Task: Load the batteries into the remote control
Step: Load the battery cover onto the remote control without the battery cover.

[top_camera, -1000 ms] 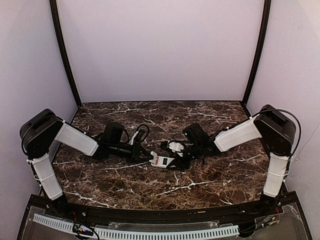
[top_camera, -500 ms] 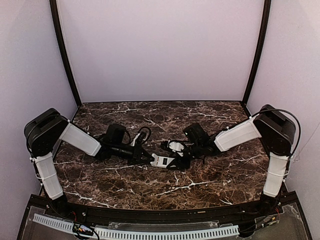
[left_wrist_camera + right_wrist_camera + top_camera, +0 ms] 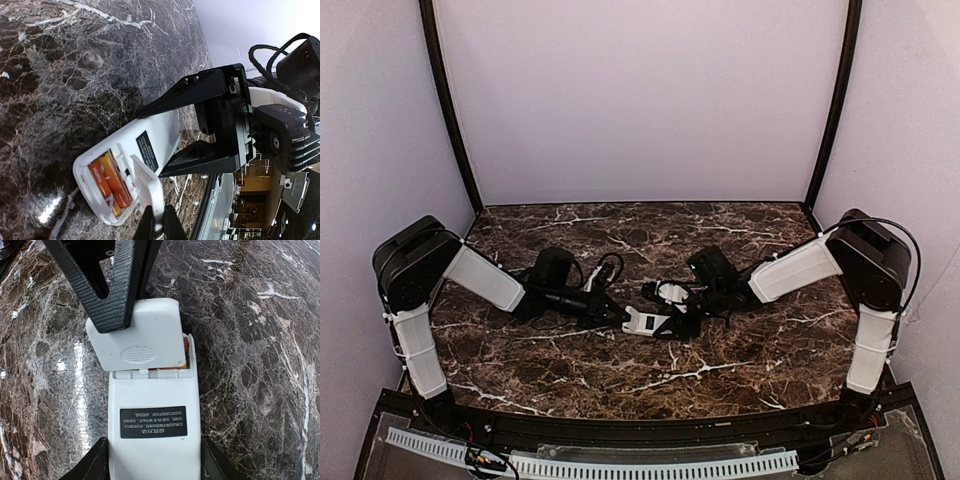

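Two batteries [image 3: 107, 180] sit in the remote [image 3: 150, 145] — left pincer [image 3: 157, 225], pinching the cover [image 3: 150, 192], has slid it closer; right pincer [image 3: 154, 466] grips the remote. Nearly done.

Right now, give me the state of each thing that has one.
remote control, back up on the table, battery bay partly uncovered.
batteries, seated side by side in it.
cover plate, tilted over the batteries, not latched.
left fingers, shut on the cover plate.
right fingers, clamped on the remote control's sides.
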